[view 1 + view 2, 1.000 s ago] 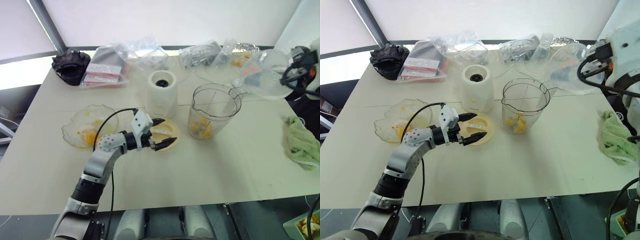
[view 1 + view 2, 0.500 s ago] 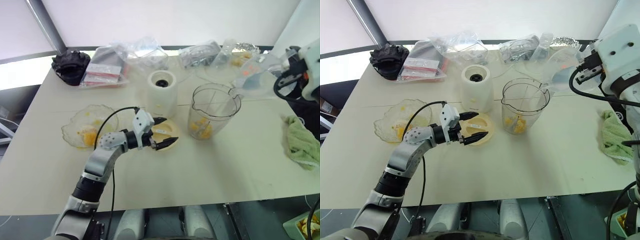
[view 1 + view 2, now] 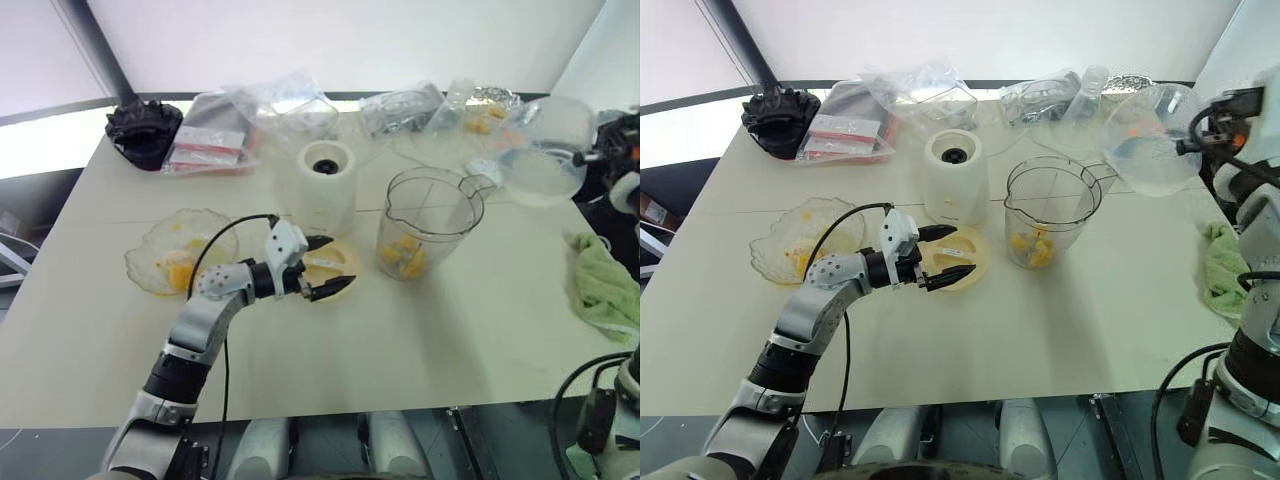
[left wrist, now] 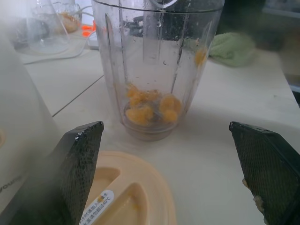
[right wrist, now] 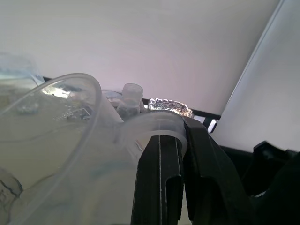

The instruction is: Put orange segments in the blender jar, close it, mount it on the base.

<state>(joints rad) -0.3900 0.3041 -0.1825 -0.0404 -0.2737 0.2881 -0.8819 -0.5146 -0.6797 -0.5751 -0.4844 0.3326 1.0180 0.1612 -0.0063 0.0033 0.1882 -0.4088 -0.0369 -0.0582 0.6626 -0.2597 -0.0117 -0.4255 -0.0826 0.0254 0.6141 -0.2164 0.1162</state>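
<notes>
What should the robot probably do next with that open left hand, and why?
Probably close the left fingers on the cream lid beneath them: orange segments already sit in the lidless blender jar.

on the pale worktop [image 3: 480, 330]: a wavy-edged glass bowl [image 3: 180, 262] with fruit scraps toward the left, a flat cream lid [image 3: 962, 258] mid-front, a black bundle [image 3: 143, 130] and clear plastic bags [image 3: 275, 105] along the back, a green cloth [image 3: 605, 290] at the right edge.

The silver-grey metal left arm [image 3: 200, 320] has a black cable along it, a white wrist block and two black ridged fingers [image 4: 77, 168].
</notes>
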